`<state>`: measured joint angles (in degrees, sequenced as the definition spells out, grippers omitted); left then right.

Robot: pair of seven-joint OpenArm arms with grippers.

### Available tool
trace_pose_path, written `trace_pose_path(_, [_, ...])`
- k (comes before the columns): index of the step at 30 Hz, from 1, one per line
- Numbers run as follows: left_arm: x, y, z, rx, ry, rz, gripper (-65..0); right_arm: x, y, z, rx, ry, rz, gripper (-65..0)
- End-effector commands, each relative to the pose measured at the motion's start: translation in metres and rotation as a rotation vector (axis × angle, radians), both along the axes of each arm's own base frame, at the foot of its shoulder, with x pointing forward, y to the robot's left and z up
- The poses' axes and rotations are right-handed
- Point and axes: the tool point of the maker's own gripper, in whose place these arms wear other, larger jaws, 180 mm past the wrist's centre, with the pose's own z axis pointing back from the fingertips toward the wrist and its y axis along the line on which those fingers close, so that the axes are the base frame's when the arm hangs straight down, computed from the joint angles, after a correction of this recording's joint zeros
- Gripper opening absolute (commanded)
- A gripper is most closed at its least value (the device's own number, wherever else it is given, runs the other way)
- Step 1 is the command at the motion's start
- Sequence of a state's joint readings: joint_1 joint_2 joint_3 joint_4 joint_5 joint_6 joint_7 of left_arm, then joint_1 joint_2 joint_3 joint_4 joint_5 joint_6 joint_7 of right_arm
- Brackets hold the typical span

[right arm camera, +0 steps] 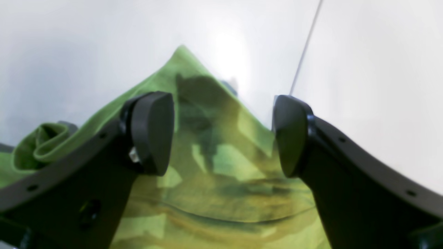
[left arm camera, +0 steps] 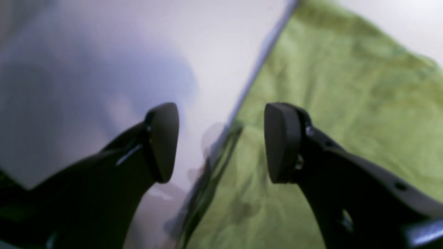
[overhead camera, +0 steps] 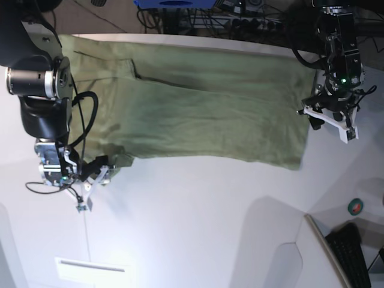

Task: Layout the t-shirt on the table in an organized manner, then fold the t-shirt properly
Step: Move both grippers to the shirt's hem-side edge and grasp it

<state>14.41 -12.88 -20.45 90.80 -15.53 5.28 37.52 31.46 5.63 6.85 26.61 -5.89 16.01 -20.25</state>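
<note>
The olive-green t-shirt (overhead camera: 198, 102) lies spread in a broad band across the far part of the white table (overhead camera: 192, 228), with creases and a folded-in sleeve area at its left. My left gripper (overhead camera: 327, 123) hovers at the shirt's right edge. In the left wrist view it (left arm camera: 221, 141) is open, nothing between its pads, straddling the cloth's edge (left arm camera: 328, 103). My right gripper (overhead camera: 90, 189) sits at the shirt's near-left corner. It (right arm camera: 221, 135) is open too, above a pointed corner of cloth (right arm camera: 214, 166) with a rolled fold to its left.
A thin dark seam (right arm camera: 304, 52) runs across the table. Cables and equipment crowd the floor behind the far edge (overhead camera: 240, 18). A keyboard (overhead camera: 354, 246) and a small round object (overhead camera: 356, 207) lie past the curved edge at bottom right. A pale strip (overhead camera: 90, 267) lies near the front.
</note>
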Motion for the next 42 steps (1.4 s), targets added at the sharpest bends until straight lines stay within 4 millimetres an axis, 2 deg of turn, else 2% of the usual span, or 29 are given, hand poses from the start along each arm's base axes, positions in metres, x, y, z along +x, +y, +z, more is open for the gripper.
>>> trace_pose_path(1, [0.008, 0.011, 0.010, 0.032, -0.029, 0.002, -27.6, 0.019, -0.004, 0.017, -0.004, -0.054, -0.006, -30.3])
trace_pose_path(6, [0.027, 0.022, 0.001, 0.021, -0.016, 0.028, -27.6, 0.018, -0.003, 0.016, -0.003, -0.054, -0.004, -58.1])
trace_pose_path(8, [0.040, 0.031, 0.004, 0.025, -0.022, 0.037, -27.0, 0.018, -0.003, 0.016, -0.003, -0.054, -0.004, -65.0])
trace_pose_path(13, [0.074, 0.034, 0.008, 0.028, -0.028, 0.017, -26.7, 0.017, -0.004, 0.015, -0.002, -0.054, -0.006, -65.0])
trace_pose_path(16, [0.092, 0.025, -0.003, 0.011, 0.007, -0.007, -26.5, 0.017, -0.006, 0.020, -0.013, -0.081, -0.003, -65.0])
trace_pose_path(22, [0.113, 0.020, -0.028, -0.035, 0.087, 0.007, -26.5, 0.018, -0.005, 0.042, -0.044, -0.187, 0.015, -65.0])
trace_pose_path(28, [0.139, 0.015, -0.029, -0.035, 0.087, -0.005, -26.3, 0.017, -0.005, 0.061, -0.070, -0.224, 0.023, -65.0])
trace_pose_path(30, [0.143, 0.009, -0.035, -0.016, 0.098, -0.037, -25.3, 0.016, -0.001, 0.064, -0.075, -0.235, 0.034, -65.0])
trace_pose_path(33, [0.144, 0.009, -0.046, -0.010, 0.120, -0.039, -16.3, 0.015, 0.009, 0.065, -0.092, -0.243, 0.085, -65.0])
trace_pose_path(35, [0.144, 0.007, -0.052, -0.010, 0.121, -0.037, -13.2, 0.010, 0.012, 0.062, -0.097, -0.236, 0.099, -65.0])
trace_pose_path(39, [0.148, -0.004, -0.056, -0.025, 0.106, -0.054, -14.3, 0.010, 0.015, 0.065, -0.098, -0.248, 0.106, -65.0])
trace_pose_path(42, [0.153, -0.023, -0.058, -0.058, 0.098, -0.096, -14.3, 0.010, 0.016, 0.065, -0.097, -0.248, 0.108, -65.0])
